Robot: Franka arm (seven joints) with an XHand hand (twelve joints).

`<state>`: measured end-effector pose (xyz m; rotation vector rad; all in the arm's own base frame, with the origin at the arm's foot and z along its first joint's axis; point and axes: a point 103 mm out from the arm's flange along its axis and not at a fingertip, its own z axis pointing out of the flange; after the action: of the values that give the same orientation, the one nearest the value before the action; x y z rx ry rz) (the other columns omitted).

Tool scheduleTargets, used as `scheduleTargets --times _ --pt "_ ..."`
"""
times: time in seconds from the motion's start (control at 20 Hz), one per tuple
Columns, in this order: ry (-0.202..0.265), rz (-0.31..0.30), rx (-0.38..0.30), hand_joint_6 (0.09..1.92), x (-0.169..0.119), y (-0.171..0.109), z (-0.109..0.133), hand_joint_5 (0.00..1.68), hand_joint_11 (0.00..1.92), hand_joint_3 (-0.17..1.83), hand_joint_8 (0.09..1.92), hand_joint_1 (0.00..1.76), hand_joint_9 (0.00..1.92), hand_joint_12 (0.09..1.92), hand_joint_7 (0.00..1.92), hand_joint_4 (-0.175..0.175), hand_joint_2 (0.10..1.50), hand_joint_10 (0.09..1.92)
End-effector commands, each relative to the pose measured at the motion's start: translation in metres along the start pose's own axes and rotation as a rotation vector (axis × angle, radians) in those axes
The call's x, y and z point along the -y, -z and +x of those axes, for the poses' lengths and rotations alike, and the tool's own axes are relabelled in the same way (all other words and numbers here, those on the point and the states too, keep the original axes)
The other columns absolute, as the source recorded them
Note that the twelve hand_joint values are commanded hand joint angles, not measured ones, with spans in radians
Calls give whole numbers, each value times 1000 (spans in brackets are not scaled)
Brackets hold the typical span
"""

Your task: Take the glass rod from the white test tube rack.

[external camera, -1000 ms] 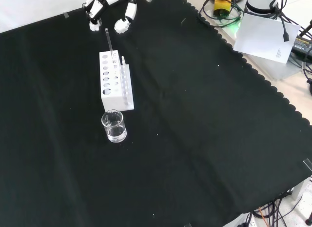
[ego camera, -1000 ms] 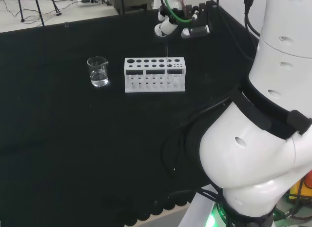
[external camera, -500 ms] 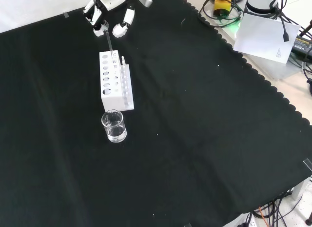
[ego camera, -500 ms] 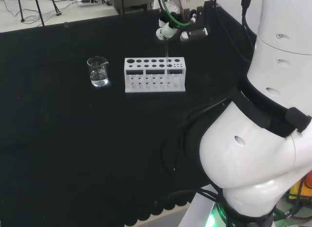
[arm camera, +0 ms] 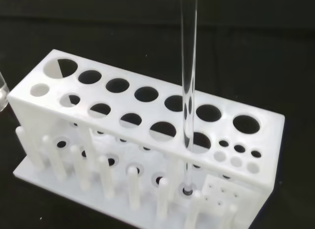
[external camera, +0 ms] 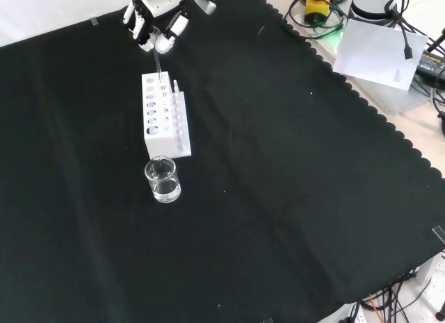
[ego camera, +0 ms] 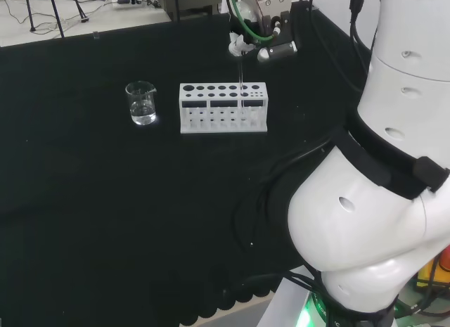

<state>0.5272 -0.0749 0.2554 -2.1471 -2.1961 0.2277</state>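
One glass rod (arm camera: 188,91) is seen standing upright in the white test tube rack (arm camera: 147,135), passed through a front-row hole near the end with the small holes, its foot seated in the base plate. No writing or label can be read on the rack, the rod or the beaker (ego camera: 143,103). In the front view the hand (external camera: 158,21) is placed at about 12 o'clock from the rack, and its fingers (external camera: 165,39) are curled in around the rod's upper end; the actual contact is too small to be made out, and in the wrist view the rod's top is cut off beneath a blurred white part. In the head view the beaker, holding some clear liquid, is set on the table (ego camera: 105,200) at 9 o'clock from the rack, near but apart.
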Motion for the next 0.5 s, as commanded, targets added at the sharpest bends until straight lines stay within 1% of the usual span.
scheduleTargets --times 0.05,0.1,0.15,0.2,0.25,0.3,0.35,0.4,0.5 --pt "-11 -104 28 1018 2 11 0 886 1064 33 1005 1254 1479 1079 1106 -175 1101 927" --pt "-15 -132 33 969 3 14 0 909 1139 38 993 1266 1505 1020 1123 -175 1086 931" --pt "-18 -162 32 951 4 18 0 931 1198 201 1001 1275 1533 974 1140 -175 997 936" --pt "-26 -199 30 949 7 26 0 958 1238 410 1028 1283 1559 955 1159 -175 884 943" --pt "-31 -228 33 917 9 33 0 990 1259 550 1040 1291 1577 956 1180 -175 803 942" --pt "-33 -247 43 879 12 40 0 1019 1271 633 1041 1297 1589 962 1198 -175 751 937" --pt "-38 -272 49 812 17 51 0 1058 1276 666 1023 1303 1589 968 1217 -175 721 928" --pt "-44 -287 38 736 22 62 1 1093 1283 658 993 1308 1588 974 1235 -175 713 914" --pt "-45 -302 36 622 28 74 2 1142 1289 610 934 1315 1585 982 1260 -175 721 889"
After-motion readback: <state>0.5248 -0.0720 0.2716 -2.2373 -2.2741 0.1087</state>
